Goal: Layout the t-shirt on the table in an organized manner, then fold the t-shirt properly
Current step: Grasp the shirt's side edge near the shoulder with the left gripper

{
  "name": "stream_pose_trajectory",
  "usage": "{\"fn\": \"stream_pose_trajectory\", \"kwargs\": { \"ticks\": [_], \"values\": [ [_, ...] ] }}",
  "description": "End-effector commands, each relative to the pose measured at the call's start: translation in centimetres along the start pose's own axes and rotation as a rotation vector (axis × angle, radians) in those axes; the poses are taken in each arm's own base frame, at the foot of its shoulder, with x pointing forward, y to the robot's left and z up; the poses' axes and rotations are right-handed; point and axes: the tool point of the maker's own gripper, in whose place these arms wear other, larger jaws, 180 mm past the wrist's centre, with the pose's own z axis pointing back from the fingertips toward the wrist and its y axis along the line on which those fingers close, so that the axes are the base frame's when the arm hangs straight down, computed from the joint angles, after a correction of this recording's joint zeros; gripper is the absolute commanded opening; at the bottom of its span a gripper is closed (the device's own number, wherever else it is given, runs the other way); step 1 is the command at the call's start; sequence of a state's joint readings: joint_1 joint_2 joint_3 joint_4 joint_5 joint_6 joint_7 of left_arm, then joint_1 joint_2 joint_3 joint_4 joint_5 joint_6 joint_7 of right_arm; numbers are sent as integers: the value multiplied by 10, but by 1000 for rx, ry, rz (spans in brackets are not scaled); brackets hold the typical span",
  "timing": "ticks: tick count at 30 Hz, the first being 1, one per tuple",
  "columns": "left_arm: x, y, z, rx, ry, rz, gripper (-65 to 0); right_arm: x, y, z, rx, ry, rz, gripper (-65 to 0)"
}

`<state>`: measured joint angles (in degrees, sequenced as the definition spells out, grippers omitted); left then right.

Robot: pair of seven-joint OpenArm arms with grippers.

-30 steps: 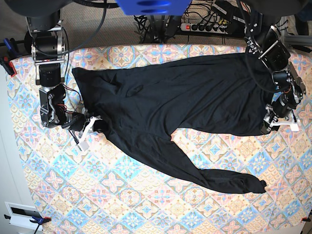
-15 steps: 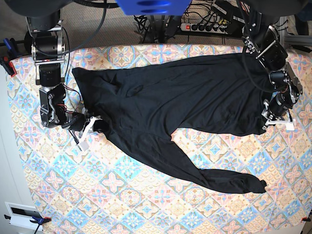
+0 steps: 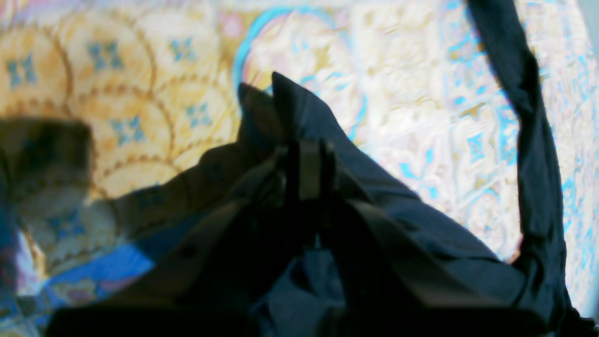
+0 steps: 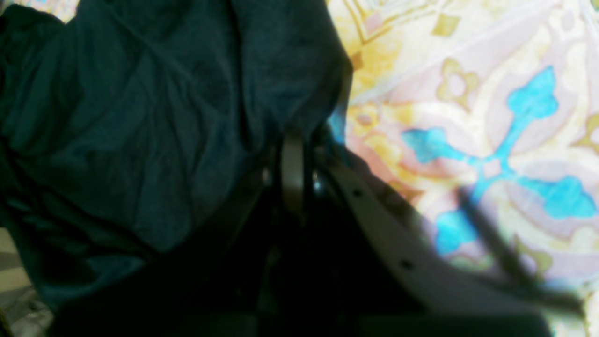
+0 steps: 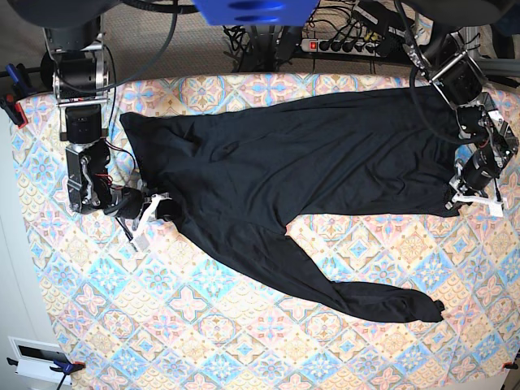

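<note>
The black long-sleeved t-shirt [image 5: 309, 162] lies spread across the patterned table [image 5: 203, 341], with one sleeve [image 5: 357, 296] trailing toward the front right. My left gripper [image 5: 465, 199] is at the shirt's right edge. In the left wrist view this left gripper [image 3: 306, 157] is shut on a pinched fold of the t-shirt [image 3: 290, 107]. My right gripper [image 5: 158, 210] sits at the shirt's left lower edge. The right wrist view shows the right gripper [image 4: 292, 173] shut on the t-shirt's dark fabric [image 4: 140, 117].
A power strip and cables [image 5: 341, 42] lie beyond the table's far edge. A blue clamp [image 5: 15, 101] grips the left edge, and a white box [image 5: 36, 357] sits off the front left corner. A thin strip of the shirt [image 3: 533, 140] hangs at the right of the left wrist view.
My left gripper has shut on the shirt's right edge and shifted slightly outward to the right, drawing that edge with it. The right arm has stayed put.
</note>
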<state>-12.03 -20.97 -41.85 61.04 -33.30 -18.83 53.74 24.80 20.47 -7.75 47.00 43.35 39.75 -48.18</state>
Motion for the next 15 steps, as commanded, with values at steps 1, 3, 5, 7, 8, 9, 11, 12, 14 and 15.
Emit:
{"fn": "stream_pose_trajectory", "kwargs": {
  "ticks": [1, 3, 5, 7, 8, 9, 11, 12, 14, 15],
  "values": [
    [21, -2, 8, -7, -53, -23, -650, 14, -1, 7, -11, -5, 46, -650],
    [19, -1, 8, -13, -55, -15, -650, 22, 4, 8, -9, -19, 72, -650],
    [24, -3, 11, -29, -66, -4, -650, 24, 5, 9, -8, -25, 79, -650],
    [27, -2, 14, -41, -74, 6, -650, 24, 5, 9, -8, -25, 79, -650],
    [26, -2, 14, -47, -75, 13, -650, 25, 4, 10, -9, -26, 81, -650],
    [27, -1, 16, -52, -79, 17, -650, 25, 4, 10, -11, -25, 81, -650],
    [33, 0, 20, -61, -93, 21, -650, 26, 2, 12, -14, -31, 77, -650],
    [35, -1, 20, -65, -97, 24, -650, 28, 0, 14, -18, -45, 69, -650],
    [41, 2, 24, -60, -107, 16, -650, 33, -6, 21, -31, -72, 46, -650],
    [43, 3, 25, -57, -111, 13, -650, 35, -8, 23, -33, -84, 39, -650]
  ]
}}
